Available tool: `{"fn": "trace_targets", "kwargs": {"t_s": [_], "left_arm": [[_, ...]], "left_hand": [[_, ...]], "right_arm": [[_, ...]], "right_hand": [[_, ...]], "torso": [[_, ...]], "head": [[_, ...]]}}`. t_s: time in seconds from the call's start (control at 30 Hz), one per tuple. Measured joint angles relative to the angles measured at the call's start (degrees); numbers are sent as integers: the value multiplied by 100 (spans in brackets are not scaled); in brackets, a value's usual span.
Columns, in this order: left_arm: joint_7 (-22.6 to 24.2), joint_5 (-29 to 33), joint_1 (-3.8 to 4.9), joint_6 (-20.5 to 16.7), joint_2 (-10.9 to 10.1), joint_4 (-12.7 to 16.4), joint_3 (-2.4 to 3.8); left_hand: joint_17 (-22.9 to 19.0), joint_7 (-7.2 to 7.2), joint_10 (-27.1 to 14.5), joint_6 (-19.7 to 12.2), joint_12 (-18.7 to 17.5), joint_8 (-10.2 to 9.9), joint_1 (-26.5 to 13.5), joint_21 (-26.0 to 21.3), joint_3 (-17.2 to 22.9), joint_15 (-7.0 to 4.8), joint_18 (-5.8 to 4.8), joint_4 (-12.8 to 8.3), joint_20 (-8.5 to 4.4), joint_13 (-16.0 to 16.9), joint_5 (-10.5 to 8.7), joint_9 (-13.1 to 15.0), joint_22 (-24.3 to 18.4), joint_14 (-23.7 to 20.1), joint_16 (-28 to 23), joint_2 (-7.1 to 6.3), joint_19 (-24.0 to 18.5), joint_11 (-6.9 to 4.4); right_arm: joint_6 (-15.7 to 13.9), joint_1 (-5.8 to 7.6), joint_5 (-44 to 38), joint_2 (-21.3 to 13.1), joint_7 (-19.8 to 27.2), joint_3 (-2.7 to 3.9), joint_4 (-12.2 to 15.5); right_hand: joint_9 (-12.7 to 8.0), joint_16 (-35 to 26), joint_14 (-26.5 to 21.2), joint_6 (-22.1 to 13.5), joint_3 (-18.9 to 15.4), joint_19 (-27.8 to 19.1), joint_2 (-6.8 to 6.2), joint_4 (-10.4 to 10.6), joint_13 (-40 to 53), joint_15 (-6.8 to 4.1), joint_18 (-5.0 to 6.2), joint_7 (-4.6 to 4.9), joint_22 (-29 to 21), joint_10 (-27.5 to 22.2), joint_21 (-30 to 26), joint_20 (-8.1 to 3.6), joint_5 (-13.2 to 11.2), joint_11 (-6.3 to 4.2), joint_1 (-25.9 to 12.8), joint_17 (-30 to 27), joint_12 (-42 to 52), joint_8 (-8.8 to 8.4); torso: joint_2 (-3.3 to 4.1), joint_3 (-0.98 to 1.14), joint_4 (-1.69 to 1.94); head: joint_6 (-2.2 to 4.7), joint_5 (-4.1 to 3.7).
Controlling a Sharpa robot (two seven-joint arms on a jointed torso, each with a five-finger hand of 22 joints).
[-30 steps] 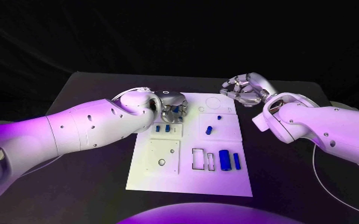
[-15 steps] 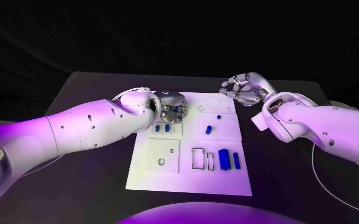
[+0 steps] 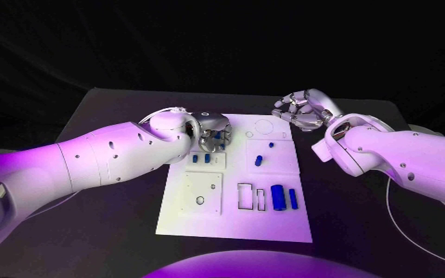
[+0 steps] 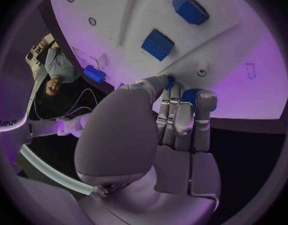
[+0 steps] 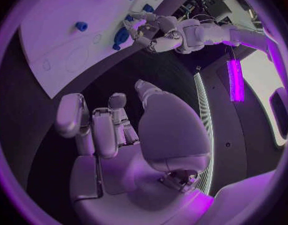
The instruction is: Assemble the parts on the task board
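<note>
While the black table (image 3: 111, 107) carries everything, the white task board (image 3: 236, 223) lies at its middle, reaching from between the two hands toward the robot. The left hand (image 3: 213, 133) sits over the board's far left corner, its fingers (image 4: 181, 112) closed around a small blue part (image 4: 189, 94) held at the fingertips just above the board. The right hand (image 3: 301, 112) hovers off the board's far right corner, fingers (image 5: 106, 127) loosely curled with nothing in them. Two blue cylinders (image 3: 283, 198) lie side by side near the board's right edge, next to two rectangular slots. Smaller blue parts (image 3: 200, 159) rest mid-board, another (image 3: 260, 160) to their right.
</note>
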Motion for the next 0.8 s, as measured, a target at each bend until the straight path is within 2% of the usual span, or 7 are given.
{"fn": "trace_targets", "kwargs": {"t_s": [0.03, 0.07, 0.33, 0.67, 0.8], "left_arm": [[-1, 6, 1, -1, -1, 1, 0], [-2, 12, 1, -5, -1, 1, 0], [9, 79, -13, -103, -7, -2, -15], [81, 210, -26, -336, -51, 33, -22], [123, 275, -28, -421, -125, 135, 11]], "left_hand": [[40, -7, 36, 48, 11, 0, 5, 51, 35, -24, -15, -36, -8, 7, -5, 13, 65, 28, 4, 5, 50, -11], [94, -22, 87, 118, 15, 10, 17, 127, 87, -37, -91, -90, -27, 7, -10, 33, 153, 86, 33, 17, 112, -21], [231, -61, 174, 296, 78, 21, 32, 344, 236, -85, -91, -302, -78, 12, -43, 97, 429, 187, 52, 35, 281, -10], [252, -61, 195, 334, 77, 21, -43, 393, 257, -90, -90, -324, -78, 12, -59, 117, 501, 233, 72, 110, 322, 10], [251, -61, 195, 334, 76, -3, -44, 393, 274, -90, -90, -340, -78, 12, -39, 117, 501, 233, 72, 110, 322, 11]], "right_arm": [[0, 0, 0, 0, 0, 0, 0], [0, 0, 0, 0, 0, 0, 0], [-2, 0, 1, 0, 4, 2, 4], [-5, 1, 2, 5, 12, 2, 4], [-6, 1, 2, 6, 16, 2, 3]], "right_hand": [[0, 0, 0, 0, 0, 0, 0, 0, 0, 0, 0, 0, 0, 0, 0, 0, 0, 0, 0, 0, 0, 0], [0, 0, 0, 0, 0, 0, 0, 0, 0, 0, 0, 0, 0, 0, 0, 0, 0, 0, 0, 0, 0, 0], [0, 0, 0, 0, 0, 0, 0, 0, -5, 0, 0, 0, 0, 1, 0, 0, 0, 1, 0, 0, 0, 0], [6, -32, 0, 0, -17, 0, 0, 17, -5, 0, 0, 0, -9, 5, -25, 0, 0, 5, 0, 0, 0, 0], [6, -32, 0, 0, -17, 0, 0, 17, -15, 0, 0, 0, -9, 5, -25, 0, 0, 5, 0, 1, 0, 0]], "torso": [[0, 1, -1], [0, 2, -1], [-3, 4, -1], [-5, 4, -2], [-7, 4, 1]], "head": [[-2, 0], [-4, 0], [2, 10], [27, 23], [42, 31]]}}
